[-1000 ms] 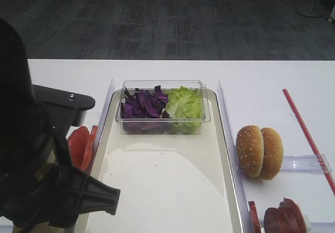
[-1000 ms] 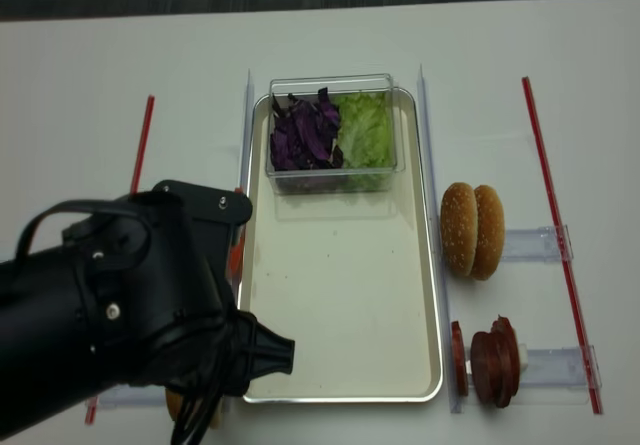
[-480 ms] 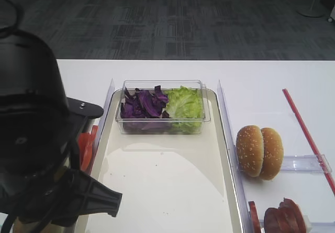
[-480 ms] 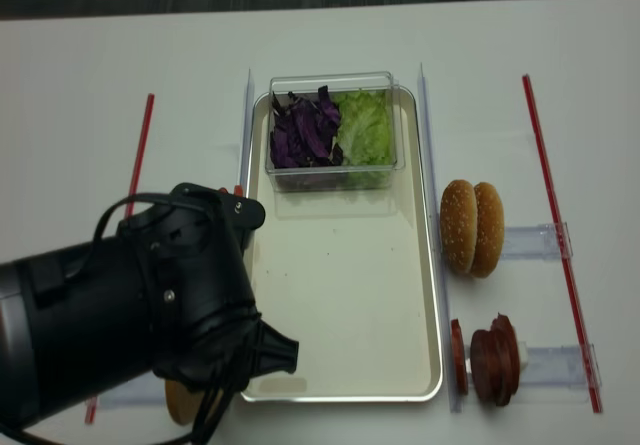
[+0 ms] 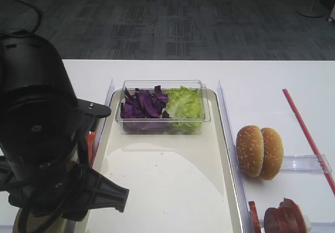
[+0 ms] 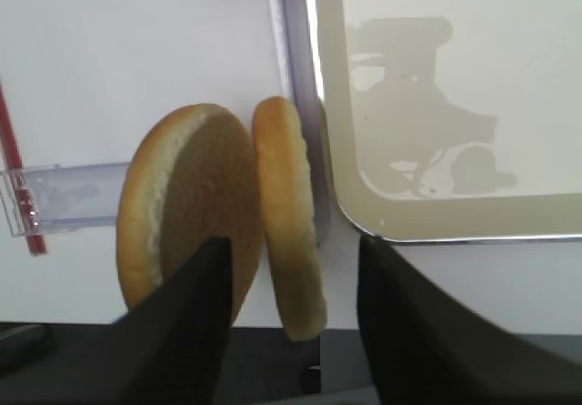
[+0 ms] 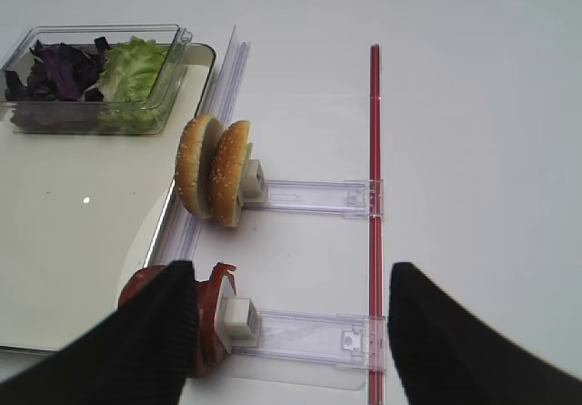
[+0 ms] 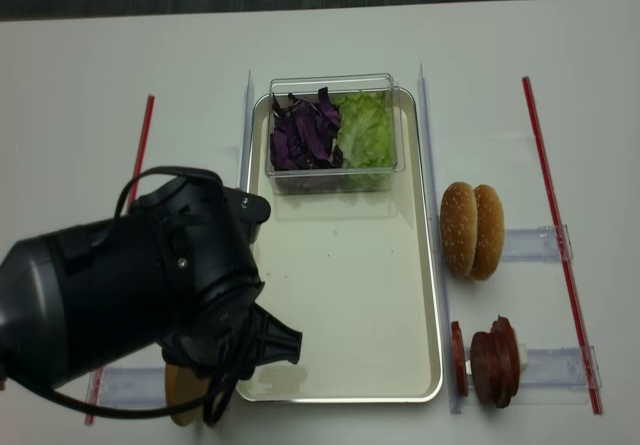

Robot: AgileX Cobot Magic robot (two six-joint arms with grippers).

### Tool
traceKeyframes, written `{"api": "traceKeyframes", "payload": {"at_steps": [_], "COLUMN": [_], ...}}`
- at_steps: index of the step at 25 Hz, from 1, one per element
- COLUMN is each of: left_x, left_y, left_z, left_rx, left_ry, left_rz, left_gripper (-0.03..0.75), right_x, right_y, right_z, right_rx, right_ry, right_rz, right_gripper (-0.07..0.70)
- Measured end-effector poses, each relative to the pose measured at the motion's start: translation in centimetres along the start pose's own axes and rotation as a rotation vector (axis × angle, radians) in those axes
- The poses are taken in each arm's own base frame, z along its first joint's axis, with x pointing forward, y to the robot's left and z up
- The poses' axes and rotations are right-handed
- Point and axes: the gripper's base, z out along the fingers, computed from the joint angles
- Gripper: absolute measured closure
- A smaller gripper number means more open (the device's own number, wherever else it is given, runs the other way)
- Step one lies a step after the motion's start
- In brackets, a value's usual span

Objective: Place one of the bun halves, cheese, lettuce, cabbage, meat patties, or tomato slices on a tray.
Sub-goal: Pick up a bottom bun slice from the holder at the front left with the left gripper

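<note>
Two bun halves stand on edge left of the tray (image 6: 436,59). My left gripper (image 6: 293,241) is open and straddles the right bun half (image 6: 286,205), with gaps on both sides; its left finger sits in front of the other bun half (image 6: 182,205). From above, the left arm (image 8: 140,295) hides this gripper. A sliver of tomato slices (image 5: 90,143) shows beside the arm. Cabbage (image 8: 305,130) and lettuce (image 8: 362,130) fill a clear tub. My right gripper (image 7: 293,278) hangs open, its left finger by the meat patties (image 7: 216,318). Cheese is out of view.
The clear tub (image 5: 162,107) sits at the tray's (image 5: 167,180) far end. Two sesame buns (image 8: 473,230) stand on a clear rail right of the tray, meat patties (image 8: 490,360) on another. Red strips (image 8: 555,235) run along both table sides.
The left arm's bulk has shifted right and farther up the table's left side, covering more of the tomato slices. Everything on the right side is unmoved.
</note>
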Motion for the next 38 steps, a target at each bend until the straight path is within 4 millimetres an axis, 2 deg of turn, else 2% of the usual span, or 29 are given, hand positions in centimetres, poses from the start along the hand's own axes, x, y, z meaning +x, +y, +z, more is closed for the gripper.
{"api": "traceKeyframes", "payload": {"at_steps": [16,28,34,38], "left_x": [-0.7,-0.3,-0.3,-0.3], "left_y": [0.3,-0.4,-0.6,-0.6], "left_z": [0.3,2.7,2.8,2.8], "left_rx": [0.032,-0.010,-0.005,-0.005], "left_ry": [-0.011,0.066,0.071,0.071], "left_rz": [-0.004,0.029,0.031,0.031], "left_gripper": [0.405,0.406,0.408,0.439], "right_x": [0.0,0.0,0.0,0.0], "right_y": [0.0,0.0,0.0,0.0], "right_z": [0.0,0.0,0.0,0.0], "right_rx": [0.000,0.000,0.000,0.000], "right_ry": [0.000,0.000,0.000,0.000], "right_rz": [0.000,0.000,0.000,0.000], "right_gripper": [0.150,0.150,0.150,0.150]}}
